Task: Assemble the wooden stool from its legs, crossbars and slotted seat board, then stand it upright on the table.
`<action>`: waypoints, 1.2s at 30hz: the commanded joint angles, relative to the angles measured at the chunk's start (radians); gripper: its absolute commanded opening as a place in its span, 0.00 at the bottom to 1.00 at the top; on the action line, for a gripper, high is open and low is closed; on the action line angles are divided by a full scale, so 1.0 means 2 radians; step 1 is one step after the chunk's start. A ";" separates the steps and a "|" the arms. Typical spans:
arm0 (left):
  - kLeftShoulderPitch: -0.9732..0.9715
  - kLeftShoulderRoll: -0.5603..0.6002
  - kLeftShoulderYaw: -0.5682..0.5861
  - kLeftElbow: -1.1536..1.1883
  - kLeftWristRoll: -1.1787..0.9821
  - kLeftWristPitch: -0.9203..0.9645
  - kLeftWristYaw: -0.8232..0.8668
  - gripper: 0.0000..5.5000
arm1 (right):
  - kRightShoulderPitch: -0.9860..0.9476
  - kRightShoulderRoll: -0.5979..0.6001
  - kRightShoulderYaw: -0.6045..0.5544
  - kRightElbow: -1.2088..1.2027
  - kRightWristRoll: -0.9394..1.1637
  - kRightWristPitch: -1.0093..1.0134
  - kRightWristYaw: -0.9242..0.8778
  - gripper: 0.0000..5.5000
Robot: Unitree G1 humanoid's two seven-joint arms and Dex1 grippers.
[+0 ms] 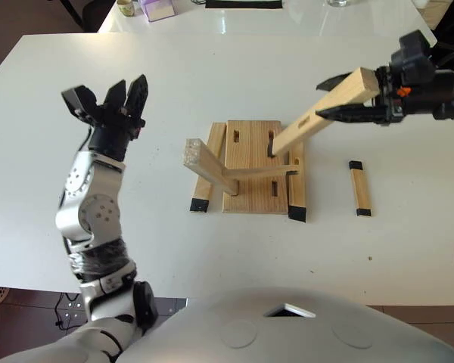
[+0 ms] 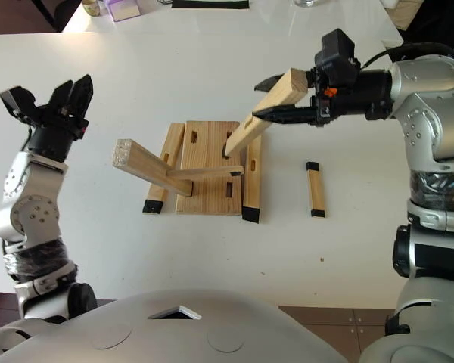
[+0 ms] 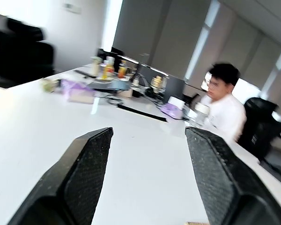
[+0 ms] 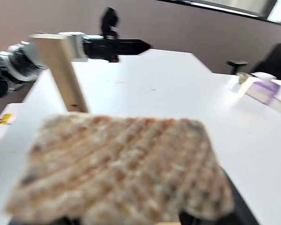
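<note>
The slotted seat board [image 1: 250, 185] lies flat mid-table. My right gripper [image 1: 329, 98] is shut on a wooden leg [image 1: 306, 125] held slanted, its lower end at a slot near the board's far right side. That leg's end face [image 4: 122, 168] looms close in the right wrist view. A second leg [image 1: 206, 160] leans tilted over the board's left part, with a thin crossbar [image 1: 261, 172] running from it. Two more legs lie flat along the board's left [image 1: 204, 189] and right [image 1: 296, 193] sides. My left gripper [image 1: 129, 94] is raised to the left, open and empty, fingers [image 3: 84, 173] apart.
A short piece with black ends [image 1: 359, 189] lies alone right of the board. A jar [image 1: 125, 6], a purple box [image 1: 160, 7] and a black strip [image 1: 242, 4] sit at the table's far edge. Bare white table [image 1: 98, 212] surrounds the parts.
</note>
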 commanded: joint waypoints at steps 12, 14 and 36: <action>0.050 -0.017 0.004 -0.037 -0.021 0.023 0.067 0.52 | 0.094 -0.034 -0.033 -0.086 0.053 0.031 -0.005 0.37; 0.053 -0.013 0.004 -0.036 -0.023 0.024 0.066 0.52 | 0.102 -0.033 -0.036 -0.093 0.057 0.033 -0.011 0.37; 0.085 -0.029 -0.009 -0.057 -0.025 0.014 0.080 0.52 | 0.075 -0.056 -0.001 -0.072 0.027 0.014 -0.002 0.37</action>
